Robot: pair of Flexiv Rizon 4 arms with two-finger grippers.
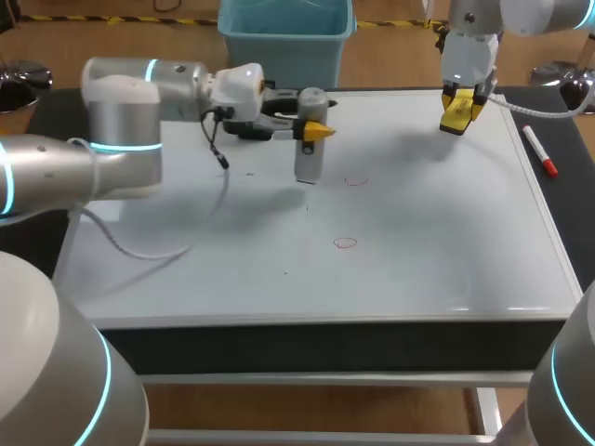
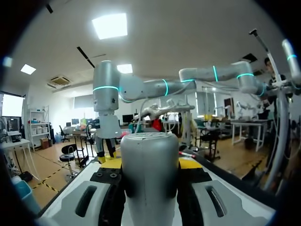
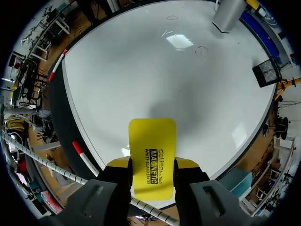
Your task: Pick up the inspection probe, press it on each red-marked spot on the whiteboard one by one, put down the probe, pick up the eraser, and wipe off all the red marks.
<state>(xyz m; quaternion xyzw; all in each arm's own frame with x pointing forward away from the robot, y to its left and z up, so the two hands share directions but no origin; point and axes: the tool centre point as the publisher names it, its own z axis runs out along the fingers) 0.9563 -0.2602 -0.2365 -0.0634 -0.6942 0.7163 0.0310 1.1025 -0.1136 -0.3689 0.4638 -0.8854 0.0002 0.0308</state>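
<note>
Landmark: whiteboard [image 1: 446, 251], lying flat on the tabletop; all places are given against it.
Left claw [image 1: 311, 130]: over the whiteboard's far-middle part, pinching the inspection probe from two sides.
Inspection probe [image 1: 307, 163]: grey, round-topped cylinder, upright, its lower end at or just above the whiteboard; contact cannot be told.
Probe handling: judged stiff, smooth-skinned and apt to slip. The hold on the upper barrel seems right, leaving the lower end free to press.
Far red mark [image 1: 356, 180]: faint ring on the whiteboard, just beside the probe's foot.
Near red mark [image 1: 345, 243]: ring at mid-whiteboard, nearer the front edge.
Right claw [image 1: 462, 100]: above the whiteboard's far-right corner, clamped on the eraser.
Eraser [image 3: 153, 150]: yellow flat slab, gripped by its long edges and clear of the whiteboard; judged light and rigid.
Marker [image 1: 539, 151]: red-capped, on the dark strip beside the whiteboard's right edge.
</note>
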